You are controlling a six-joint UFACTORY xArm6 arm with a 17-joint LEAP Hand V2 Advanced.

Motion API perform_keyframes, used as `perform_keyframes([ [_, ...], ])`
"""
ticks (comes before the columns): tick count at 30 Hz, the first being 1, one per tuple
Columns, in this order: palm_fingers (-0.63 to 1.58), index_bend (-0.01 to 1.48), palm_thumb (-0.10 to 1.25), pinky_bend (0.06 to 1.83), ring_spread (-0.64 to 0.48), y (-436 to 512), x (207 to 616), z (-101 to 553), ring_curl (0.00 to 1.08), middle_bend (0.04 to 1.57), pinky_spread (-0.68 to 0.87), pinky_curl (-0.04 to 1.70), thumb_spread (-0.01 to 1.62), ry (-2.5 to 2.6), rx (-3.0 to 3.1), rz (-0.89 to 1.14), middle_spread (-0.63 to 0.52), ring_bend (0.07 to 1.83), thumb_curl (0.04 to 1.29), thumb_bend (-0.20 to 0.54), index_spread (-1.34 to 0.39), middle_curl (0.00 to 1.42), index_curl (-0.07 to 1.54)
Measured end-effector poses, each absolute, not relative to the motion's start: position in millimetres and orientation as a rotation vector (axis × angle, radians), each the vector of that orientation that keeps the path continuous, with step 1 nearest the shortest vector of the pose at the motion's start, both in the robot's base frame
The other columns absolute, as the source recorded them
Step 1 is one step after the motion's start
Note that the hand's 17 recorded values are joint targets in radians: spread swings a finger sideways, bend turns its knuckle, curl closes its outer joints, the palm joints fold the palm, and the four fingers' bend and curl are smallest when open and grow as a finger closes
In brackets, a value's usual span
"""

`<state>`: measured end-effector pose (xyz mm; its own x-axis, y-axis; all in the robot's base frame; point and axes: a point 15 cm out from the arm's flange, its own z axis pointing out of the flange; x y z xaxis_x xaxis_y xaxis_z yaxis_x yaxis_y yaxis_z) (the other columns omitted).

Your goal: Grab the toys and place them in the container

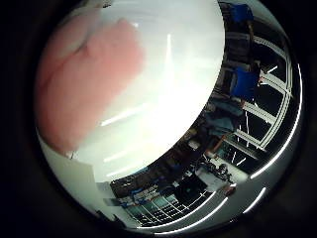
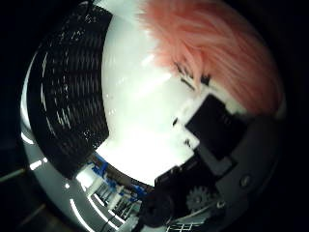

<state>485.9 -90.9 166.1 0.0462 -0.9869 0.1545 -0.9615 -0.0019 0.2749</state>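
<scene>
A pink furry toy (image 2: pixel 217 43) sits very close to my palm, above the white table (image 2: pixel 140 121). It also fills one side of the little finger side view as a soft pink mass (image 1: pixel 84 79). My right hand (image 2: pixel 212 159) shows black and white parts and a gear. One finger (image 2: pixel 212 123) curls in against the fur. A black mesh container (image 2: pixel 72 92) stands on the table beside the toy, a short way from the hand.
The white table's edge (image 1: pixel 163 158) curves past, with the room's blue frames, shelving and windows beyond it (image 1: pixel 247 84). Bare white tabletop lies between the toy and the mesh container.
</scene>
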Motion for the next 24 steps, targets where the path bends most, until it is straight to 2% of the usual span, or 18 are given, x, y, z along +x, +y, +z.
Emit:
perform_keyframes([
  [3, 1.19, 0.50, 0.93, 1.23, -0.30, -91.5, 489.7, 178.6, 0.52, 0.88, -0.37, 0.45, 0.97, -1.995, 2.037, -0.086, -0.34, 1.17, 0.46, -0.014, -0.46, 0.72, 0.45],
  [4, 1.19, 0.54, 0.94, 1.26, -0.29, -92.1, 491.8, 187.2, 0.53, 0.90, -0.35, 0.46, 0.97, -2.010, 2.044, -0.066, -0.35, 1.19, 0.46, -0.014, -0.47, 0.74, 0.48],
  [7, 1.11, 0.80, 0.97, 1.37, -0.27, -96.6, 496.1, 218.5, 0.60, 1.03, -0.27, 0.55, 1.00, -2.062, 2.062, 0.002, -0.34, 1.32, 0.46, -0.015, -0.46, 0.86, 0.66],
  [10, 1.07, 0.93, 1.02, 1.44, -0.25, -97.9, 497.4, 251.8, 0.66, 1.13, -0.23, 0.63, 1.05, -2.111, 2.086, 0.063, -0.32, 1.38, 0.48, -0.002, -0.41, 0.94, 0.78],
  [15, 1.00, 0.99, 1.06, 1.47, -0.24, -88.6, 488.8, 303.4, 0.72, 1.20, -0.19, 0.73, 1.07, -2.181, 2.121, 0.117, -0.28, 1.43, 0.53, -0.009, -0.37, 1.01, 0.90],
  [21, 0.96, 1.01, 1.06, 1.45, -0.23, -63.4, 448.6, 351.2, 0.76, 1.25, -0.16, 0.84, 1.04, -2.140, 2.136, 0.061, -0.25, 1.46, 0.59, -0.015, -0.34, 1.04, 0.97],
  [24, 0.95, 1.01, 1.06, 1.43, -0.23, -38.4, 451.6, 386.8, 0.77, 1.26, -0.15, 0.89, 1.03, -2.134, 2.211, 0.109, -0.24, 1.47, 0.61, -0.013, -0.34, 1.04, 0.99],
])
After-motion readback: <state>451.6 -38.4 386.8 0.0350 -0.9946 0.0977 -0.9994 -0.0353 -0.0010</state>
